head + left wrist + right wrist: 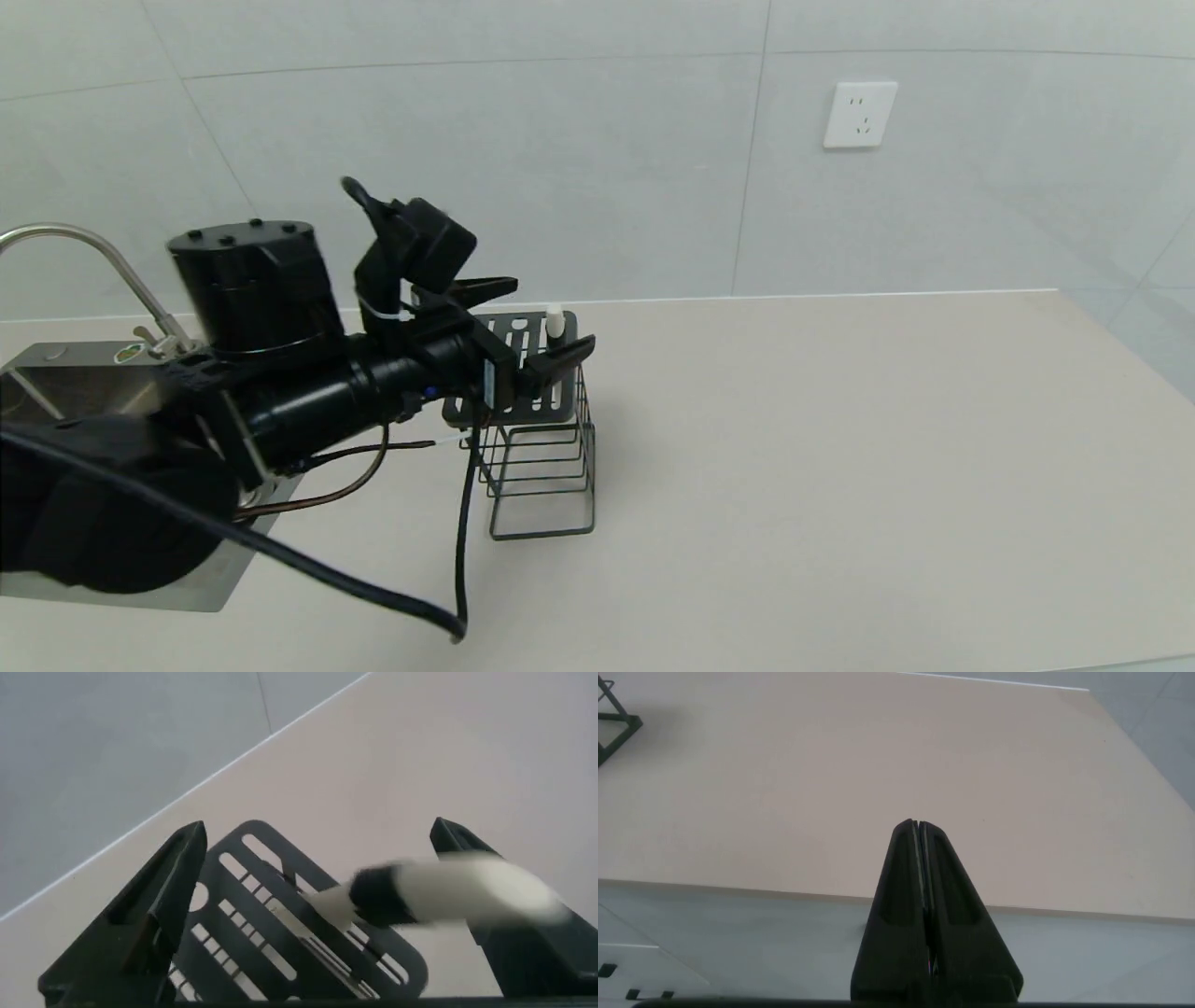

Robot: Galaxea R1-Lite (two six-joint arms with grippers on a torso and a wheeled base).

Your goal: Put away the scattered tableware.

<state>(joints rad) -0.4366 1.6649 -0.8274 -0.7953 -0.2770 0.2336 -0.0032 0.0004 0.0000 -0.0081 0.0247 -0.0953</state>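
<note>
A black wire rack (pixel 541 467) with a slotted top plate (pixel 252 915) stands on the beige counter next to the sink. A white-handled utensil (pixel 555 323) stands in one of the slots with its handle up. The handle (pixel 448 891) has a black band and looks blurred. My left gripper (pixel 527 322) hangs open just above the rack top, and the handle lies between its fingers, close to one finger (pixel 486 877); I cannot tell if they touch. My right gripper (pixel 917 831) is shut on nothing, well above the counter's front edge, far from the rack.
A steel sink (pixel 56 373) with a curved faucet (pixel 84 245) lies left of the rack. The counter (pixel 840 448) stretches wide and bare to the right. A tiled wall with a socket (pixel 859 114) closes the back. A rack corner (pixel 612 728) shows in the right wrist view.
</note>
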